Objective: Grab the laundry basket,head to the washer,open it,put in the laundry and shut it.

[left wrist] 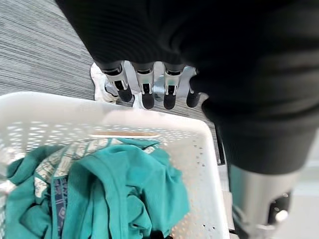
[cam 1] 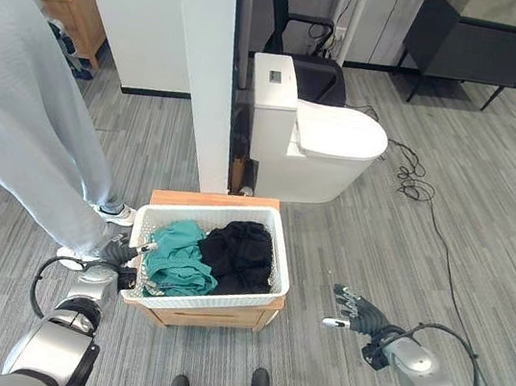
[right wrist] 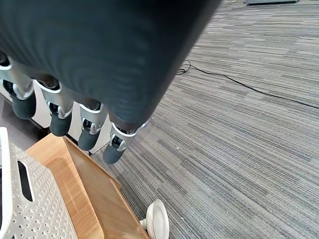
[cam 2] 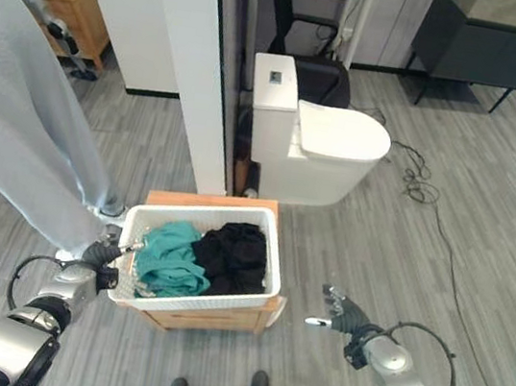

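A white perforated laundry basket (cam 1: 207,304) sits on a low wooden stand (cam 1: 220,319) in front of me. It holds teal clothes (cam 1: 175,258) on its left and black clothes (cam 1: 241,254) on its right. My left hand (cam 1: 118,252) is at the basket's left rim; in the left wrist view its straight fingers (left wrist: 144,94) hover just outside the rim (left wrist: 149,117), above the floor. My right hand (cam 1: 357,312) hangs open over the floor, well to the right of the basket. Its fingers (right wrist: 89,134) point toward the stand (right wrist: 75,179).
A person in light-grey trousers (cam 1: 26,120) stands close on the left, one shoe beside the basket. A white pillar (cam 1: 208,69) rises behind the basket, with a white toilet-shaped unit (cam 1: 314,143) next to it. A cable (cam 1: 414,187) runs across the floor at right. A dark cabinet (cam 1: 484,42) stands far right.
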